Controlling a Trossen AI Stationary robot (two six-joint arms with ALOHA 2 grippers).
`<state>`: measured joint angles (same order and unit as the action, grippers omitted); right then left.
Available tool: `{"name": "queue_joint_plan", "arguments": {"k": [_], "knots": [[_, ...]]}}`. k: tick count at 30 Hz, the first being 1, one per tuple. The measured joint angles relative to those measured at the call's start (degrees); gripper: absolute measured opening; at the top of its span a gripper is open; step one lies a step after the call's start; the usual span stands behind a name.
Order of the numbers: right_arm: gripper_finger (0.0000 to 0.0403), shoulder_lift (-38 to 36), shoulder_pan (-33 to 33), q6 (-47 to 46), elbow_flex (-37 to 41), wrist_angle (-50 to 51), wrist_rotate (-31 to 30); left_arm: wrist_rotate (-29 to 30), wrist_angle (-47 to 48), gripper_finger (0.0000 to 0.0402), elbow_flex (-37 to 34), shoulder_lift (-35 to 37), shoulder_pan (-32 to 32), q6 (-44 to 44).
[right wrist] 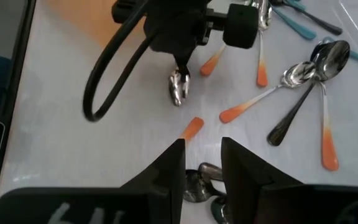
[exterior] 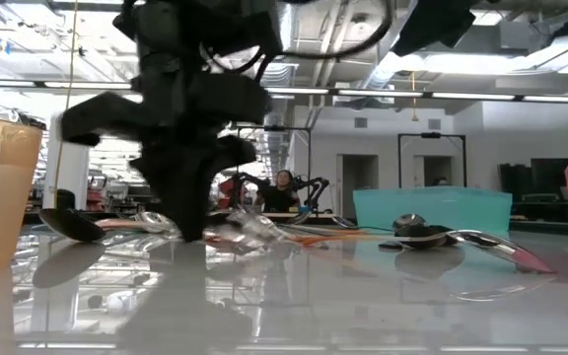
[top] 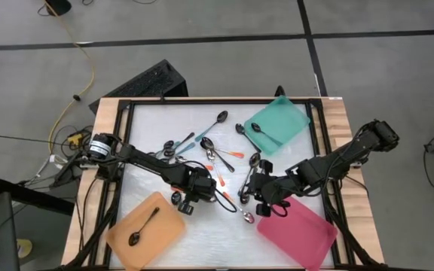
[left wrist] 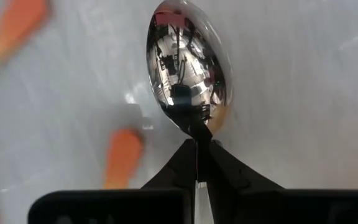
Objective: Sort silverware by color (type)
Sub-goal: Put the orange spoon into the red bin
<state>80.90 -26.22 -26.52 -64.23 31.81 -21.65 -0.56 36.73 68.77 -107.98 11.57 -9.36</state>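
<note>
Now your left gripper (left wrist: 197,165) has its jaws pinched tight on the neck of a spoon (left wrist: 188,68), right where the bowl narrows into the handle. In the left wrist view the polished bowl juts out past the fingertips, just over the white worktop (top: 149,135).

Expect that spoon to be stiff and light, but slick: polished metal between narrow pads can pivot. The neck is a fair hold, since the bowl's flare stops it sliding out lengthwise, yet a swing could twist it. I cannot tell its handle colour from here; it is hidden between the jaws.

Your right gripper (right wrist: 202,163) hangs close by, its jaws part open around nothing that I can see, with another spoon bowl (right wrist: 196,186) lying just beneath them.

Further out, the loose silverware (top: 217,150) lies tangled in the middle of the worktop, handles crossing. Take those by the handle near the neck, and choose pieces lying on top.

The orange tray (top: 145,229) sits at the near left with one dark spoon (top: 143,226) in it, the teal tray (top: 288,117) at the far right holds one spoon (top: 261,132), and the pink tray (top: 307,237) looks bare.
</note>
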Motion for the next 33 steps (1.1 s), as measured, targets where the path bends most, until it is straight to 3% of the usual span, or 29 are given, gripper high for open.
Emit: {"name": "queue_joint_plan", "arguments": {"k": [10, 18, 22, 26, 29, 33], "knots": [[0.0112, 0.0, -0.4, 5.7, -4.6, 1.7, -1.7, 4.2, 1.5, 0.0001, 3.4, 7.3, -1.4, -0.9], [0.0112, -4.1, -2.2, 12.9, -11.3, 8.3, -9.2, 8.4, -1.4, 0.0001, 3.4, 18.9, -3.4, -0.1], [0.0112, -9.4, -6.6, 13.6, -11.5, 13.3, -18.3, 8.5, -10.0, 0.0001, 2.1, 25.7, -3.6, -0.2], [0.0112, -14.5, -12.9, 7.2, -11.3, 19.2, -30.6, 6.6, -23.1, 0.0000, -2.6, 32.9, -3.6, -0.5], [0.0112, -17.5, -17.1, 3.0, -8.4, 18.2, -38.9, 3.7, -34.0, 0.0000, -7.6, 37.2, -3.6, -0.6], [0.0112, -18.8, -20.1, -1.8, -2.8, 14.4, -45.2, 0.4, -49.7, 0.0000, -15.1, 40.9, -3.6, 1.2]]}}
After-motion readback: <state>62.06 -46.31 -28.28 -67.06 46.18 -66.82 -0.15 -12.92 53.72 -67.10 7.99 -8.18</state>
